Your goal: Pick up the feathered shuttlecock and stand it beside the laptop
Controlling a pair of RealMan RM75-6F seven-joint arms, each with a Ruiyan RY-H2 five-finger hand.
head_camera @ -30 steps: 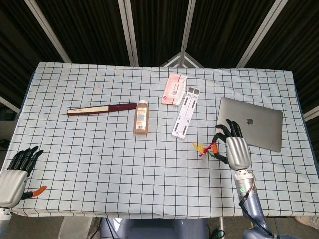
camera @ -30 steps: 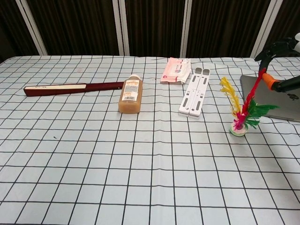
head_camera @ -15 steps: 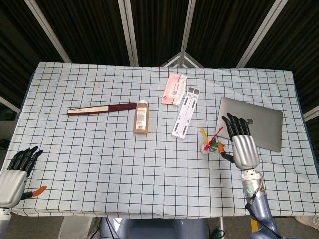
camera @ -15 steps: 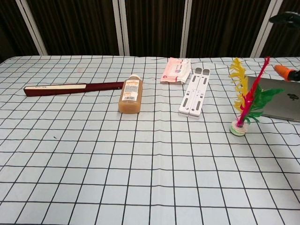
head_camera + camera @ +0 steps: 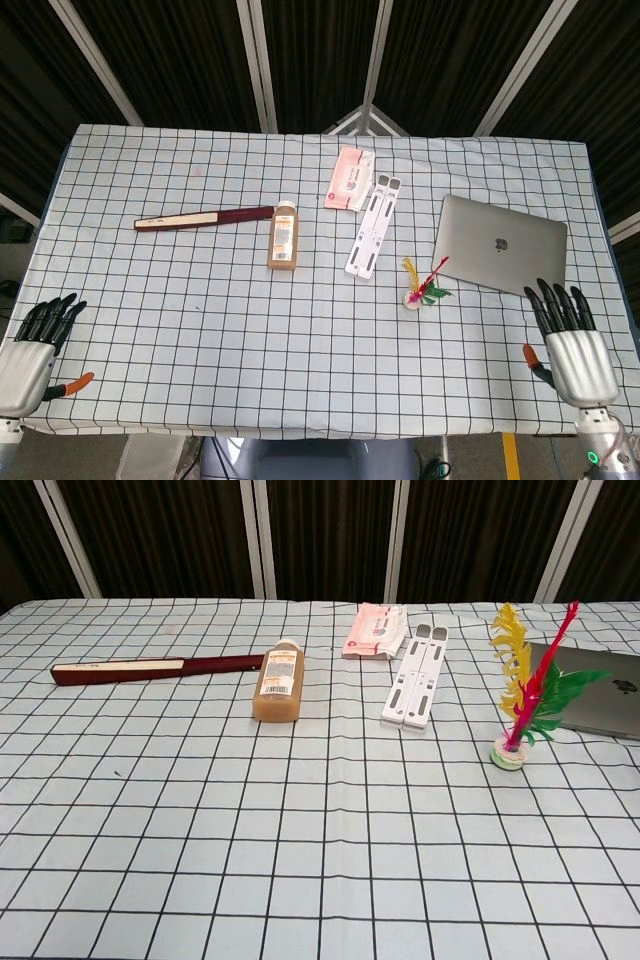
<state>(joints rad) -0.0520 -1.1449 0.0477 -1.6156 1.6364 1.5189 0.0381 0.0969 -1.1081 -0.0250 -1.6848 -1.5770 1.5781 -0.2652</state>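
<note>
Shuttlecock (image 5: 421, 286) stands upright on its round white base on the checked cloth of the bench (image 5: 200, 330), just beside the near left corner of the closed grey laptop (image 5: 503, 246), toward the right edge of the bench. In the chest view its yellow, red and green feathers (image 5: 530, 685) rise from the base (image 5: 507, 755), the red one leaning toward the laptop (image 5: 590, 692); nothing touches it.

Right hand (image 5: 568, 336) sits at the near right corner of the bench, well apart from the shuttlecock, back facing up, fingers stretched out and a little spread, holding nothing. Left hand (image 5: 30, 345) sits at the near left corner, fingers likewise extended and apart and empty, its orange-tipped thumb (image 5: 76, 383) stuck out to the side. Neither hand shows in the chest view.

Toward the middle of the bench lies a bottle (image 5: 283, 236) of brownish liquid on its side, with a long dark red and cream stick-like item (image 5: 205, 218) just left of it, reaching toward the left edge. A white folded stand (image 5: 373, 225) lies between the bottle and the laptop, and a pink and white packet (image 5: 352, 178) lies just left of the stand's far end, toward the far edge.
</note>
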